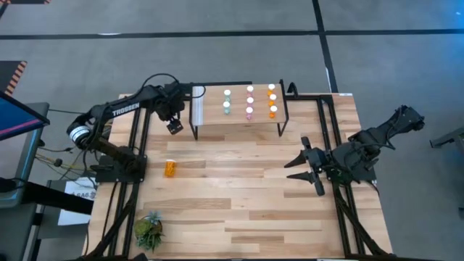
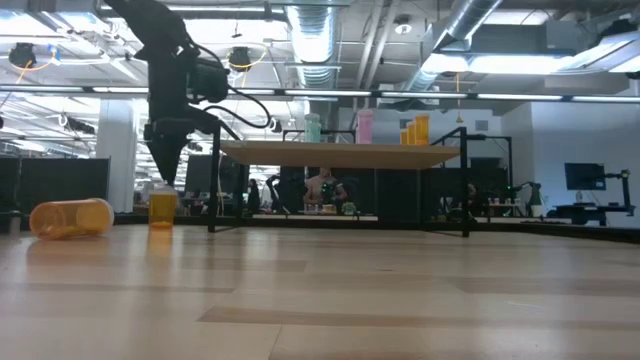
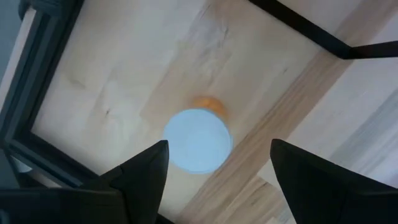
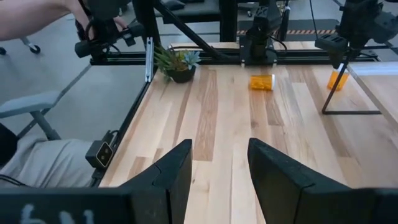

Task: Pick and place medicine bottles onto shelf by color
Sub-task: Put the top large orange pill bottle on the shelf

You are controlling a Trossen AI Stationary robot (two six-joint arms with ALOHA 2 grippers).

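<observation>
Two orange bottles off the shelf: one upright (image 2: 162, 208) under the left gripper, one lying on its side (image 1: 170, 168) on the tabletop (image 1: 239, 210), well apart from the first.
Left gripper (image 2: 165, 170): fingers spread and pointing down, just above the upright bottle, holding nothing.
Left wrist view only: the upright bottle's white cap (image 3: 198, 140) sits between the two dark fingers (image 3: 146, 171), clear of both; orange body peeks out behind it.
High view: left arm covers that bottle beside the shelf's panel end; eight white caps show on the shelf (image 1: 239, 122), in rows of two, three and three.
Low view only: colours on the shelf read as teal (image 2: 313, 128), pink (image 2: 365, 126) and orange (image 2: 416, 130); the fallen bottle lies nearer the camera.
Right gripper (image 1: 299, 164): waiting over the table's right side, fingers parted and empty.
Right wrist view only: small green plant (image 4: 179, 62) at the table corner, a person's arm (image 4: 37, 15) beyond the frame.
</observation>
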